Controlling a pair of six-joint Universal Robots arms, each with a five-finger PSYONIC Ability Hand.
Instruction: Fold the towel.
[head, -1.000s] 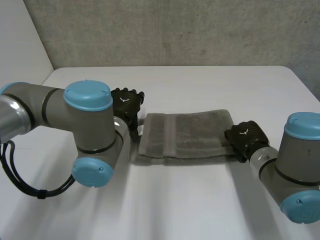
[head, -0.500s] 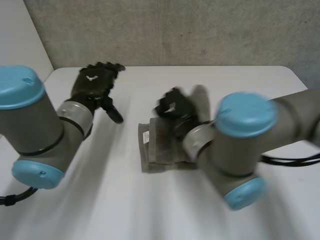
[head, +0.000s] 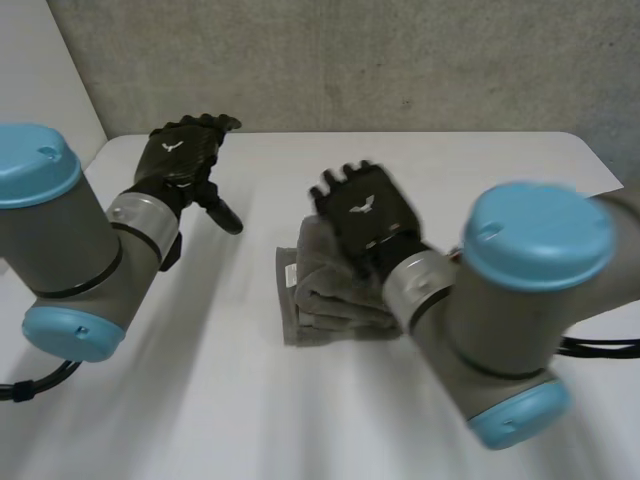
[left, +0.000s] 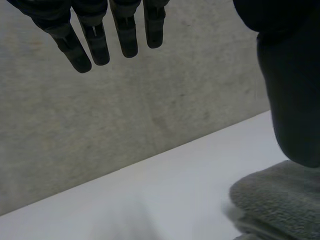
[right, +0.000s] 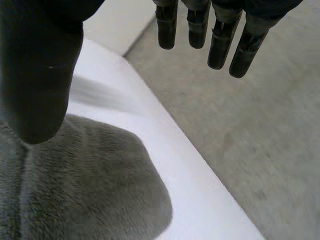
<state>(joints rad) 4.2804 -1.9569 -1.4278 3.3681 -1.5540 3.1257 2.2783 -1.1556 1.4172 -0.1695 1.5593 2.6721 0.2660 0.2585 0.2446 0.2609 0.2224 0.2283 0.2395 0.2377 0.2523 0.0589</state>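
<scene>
At table centre, grey towel folded into thick stacked layers, white label at left. Right hand spread over it; left hand spread, far left

On my screens I read the towel as soft grey terry cloth with a fuzzy pile, the table smooth matt white, the wall behind the table rough mottled concrete, the left hand and right hand matt black, and the arm caps smooth, faintly glossy light-blue plastic.

Towel on table, right hand above
</scene>
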